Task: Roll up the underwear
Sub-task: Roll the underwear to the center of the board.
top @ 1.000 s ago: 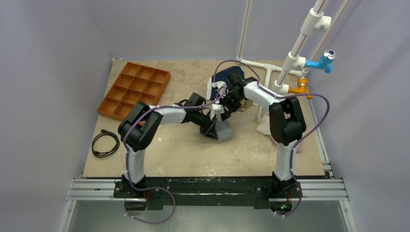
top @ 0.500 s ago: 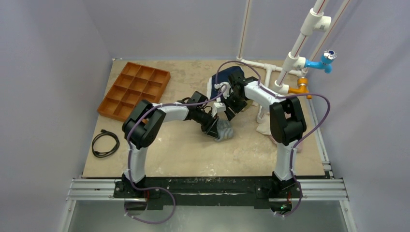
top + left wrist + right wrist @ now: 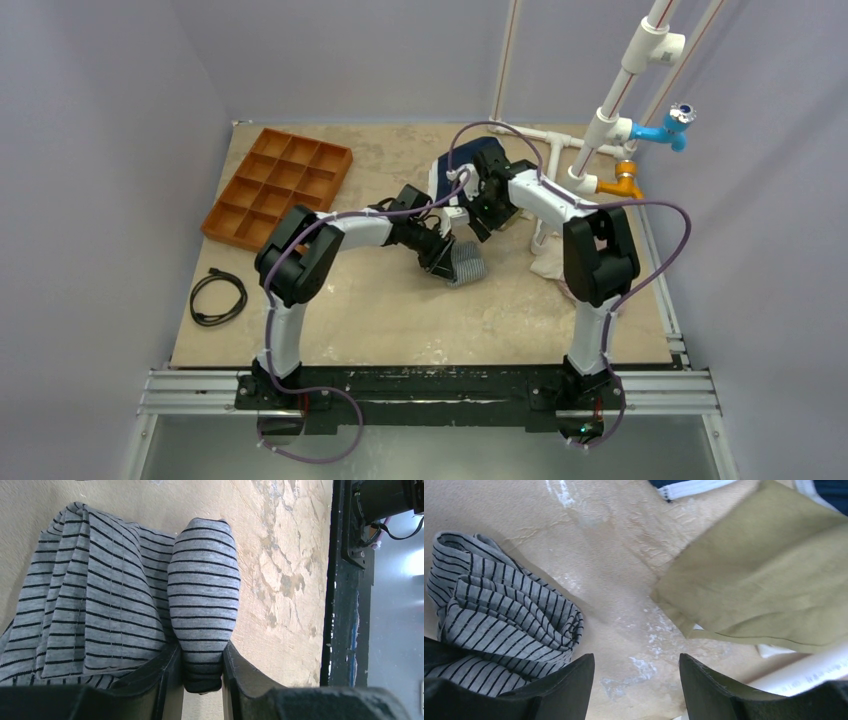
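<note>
Gripping the striped underwear (image 3: 204, 590), its roll running up-frame from the jaws, the left gripper (image 3: 200, 656) sits nearer; the right gripper (image 3: 635, 662) gapes empty.

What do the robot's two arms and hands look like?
The left arm and right arm match: smooth white tubes linked by chunky black joints, on black bases. A thin purple cable loops along each. The left hand and right hand each end in two blunt, matte black fingers.
</note>
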